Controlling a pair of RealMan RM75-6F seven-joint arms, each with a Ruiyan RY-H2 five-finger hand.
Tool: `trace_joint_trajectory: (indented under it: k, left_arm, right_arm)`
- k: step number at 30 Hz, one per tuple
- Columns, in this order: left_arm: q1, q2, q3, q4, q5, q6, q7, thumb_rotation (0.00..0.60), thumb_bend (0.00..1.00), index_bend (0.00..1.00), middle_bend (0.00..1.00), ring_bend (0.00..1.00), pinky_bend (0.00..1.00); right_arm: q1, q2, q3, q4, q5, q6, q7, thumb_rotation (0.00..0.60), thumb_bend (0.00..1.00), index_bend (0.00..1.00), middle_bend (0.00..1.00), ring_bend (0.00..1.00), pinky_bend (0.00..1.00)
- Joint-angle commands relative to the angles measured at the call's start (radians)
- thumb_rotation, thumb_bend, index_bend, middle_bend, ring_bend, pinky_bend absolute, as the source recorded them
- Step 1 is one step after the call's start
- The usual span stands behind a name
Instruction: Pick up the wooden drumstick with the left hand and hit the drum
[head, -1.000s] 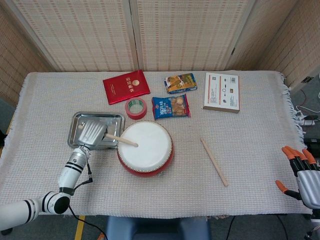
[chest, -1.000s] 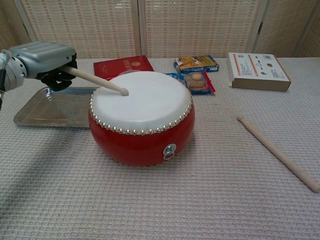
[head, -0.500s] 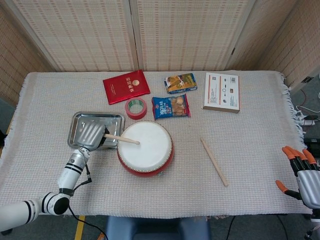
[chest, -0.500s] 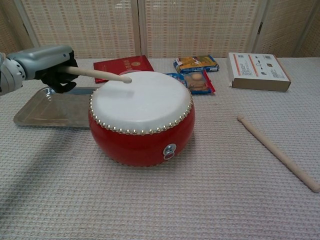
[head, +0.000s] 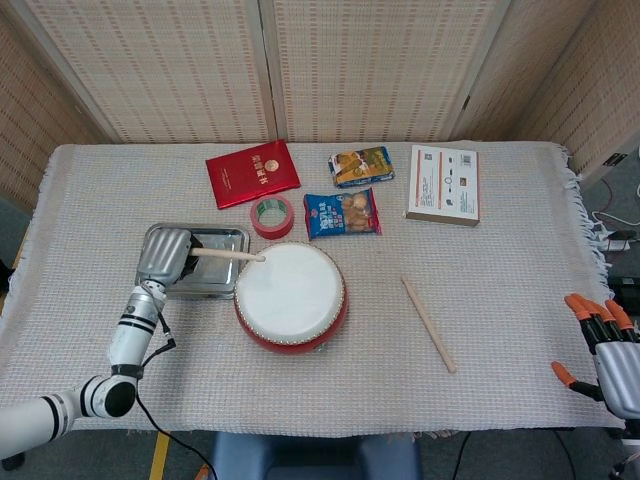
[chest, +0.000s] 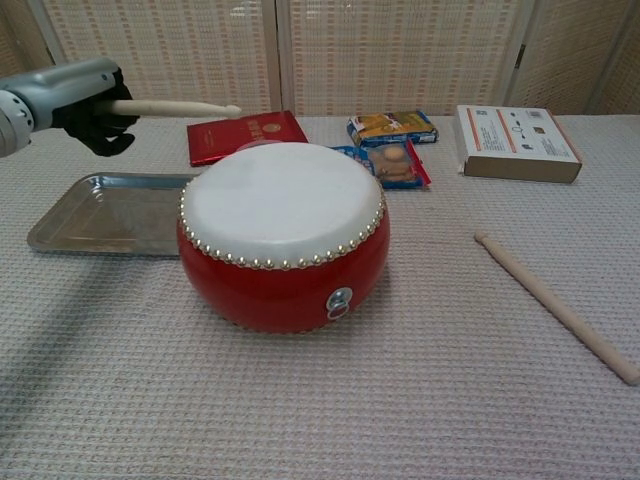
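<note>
A red drum (head: 290, 296) (chest: 284, 235) with a white skin stands in the middle of the table. My left hand (head: 165, 256) (chest: 72, 95) grips a wooden drumstick (head: 228, 255) (chest: 174, 107), held level above the drum's left edge, its tip clear of the skin. A second wooden drumstick (head: 428, 323) (chest: 556, 306) lies on the cloth right of the drum. My right hand (head: 600, 345) hangs open off the table's right front corner, holding nothing.
A metal tray (head: 212, 281) (chest: 110, 212) lies left of the drum under my left hand. Behind the drum are a red tape roll (head: 271, 215), a red booklet (head: 252, 173), two snack packs (head: 342, 213) (head: 361, 166) and a white box (head: 443, 184).
My left hand has lifted and drawn back left, raising the drumstick tip off the drum skin to a level pose above it. The right hand has not moved.
</note>
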Motion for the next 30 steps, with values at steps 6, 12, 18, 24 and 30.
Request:
trace_joint_trajectory:
  k: [6, 12, 18, 24, 30]
  left_arm:
    - [-0.033, -0.099, -0.01, 0.286, -0.084, -0.129, -0.037, 0.6, 0.73, 1.0, 1.0, 1.0, 1.0]
    - [-0.051, -0.16, -0.013, 0.415, -0.108, -0.188, -0.061, 0.6, 0.73, 1.0, 1.0, 0.99, 1.0]
    - [-0.074, -0.209, -0.017, 0.492, -0.132, -0.231, -0.045, 0.6, 0.73, 1.0, 1.0, 0.99, 1.0]
    - [-0.1, -0.245, -0.017, 0.541, -0.14, -0.248, -0.002, 0.6, 0.73, 1.0, 1.0, 0.98, 1.0]
    - [-0.123, -0.263, -0.007, 0.572, -0.118, -0.246, 0.047, 0.6, 0.7, 1.0, 0.99, 0.91, 1.0]
  right_arm:
    - [0.003, 0.0, 0.003, 0.003, 0.014, -0.012, 0.001, 0.6, 0.23, 0.02, 0.07, 0.0, 0.0]
    - [0.007, -0.001, 0.008, 0.001, 0.026, -0.024, -0.005, 0.6, 0.23, 0.02, 0.07, 0.0, 0.0]
    - [0.011, -0.007, 0.009, 0.004, 0.036, -0.038, -0.007, 0.6, 0.23, 0.02, 0.07, 0.0, 0.0]
    - [0.015, -0.006, 0.011, 0.003, 0.039, -0.044, -0.01, 0.6, 0.23, 0.01, 0.07, 0.0, 0.0]
    - [0.017, -0.007, 0.012, 0.002, 0.042, -0.047, -0.012, 0.6, 0.23, 0.01, 0.07, 0.0, 0.0]
